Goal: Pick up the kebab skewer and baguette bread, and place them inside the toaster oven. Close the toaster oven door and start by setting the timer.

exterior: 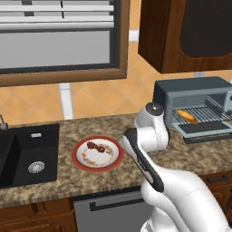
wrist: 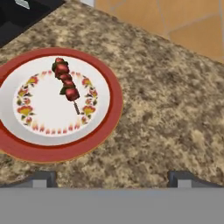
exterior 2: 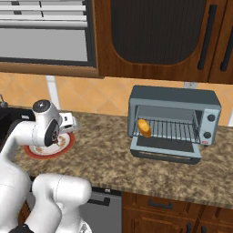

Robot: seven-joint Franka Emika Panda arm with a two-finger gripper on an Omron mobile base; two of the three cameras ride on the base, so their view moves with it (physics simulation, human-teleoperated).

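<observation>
On the speckled brown granite worktop, a round white plate with a red rim and floral border carries the kebab skewer, a thin stick threaded with dark red-brown meat chunks. The skewer lies flat near the plate's centre, its bare stick end pointing toward the camera in the hand view, which judging by the layout leaves a free end clear of the meat.

The hand hangs above the worktop just beside the plate with its two dark fingertips spread wide and nothing between them. It is not yet over the skewer; a sideways shift toward the plate appears necessary before any descent.

The boxy blue-grey metal toaster oven stands further along the worktop, well apart from the plate. The grey-framed flap door is folded down flat, giving open access to the wire rack. The small golden-orange baguette bread already rests on the rack at one end, leaving the remaining rack width free, presumably for the skewer.

No brand, label or legible writing can be made out on the oven, plate or cabinets.
</observation>
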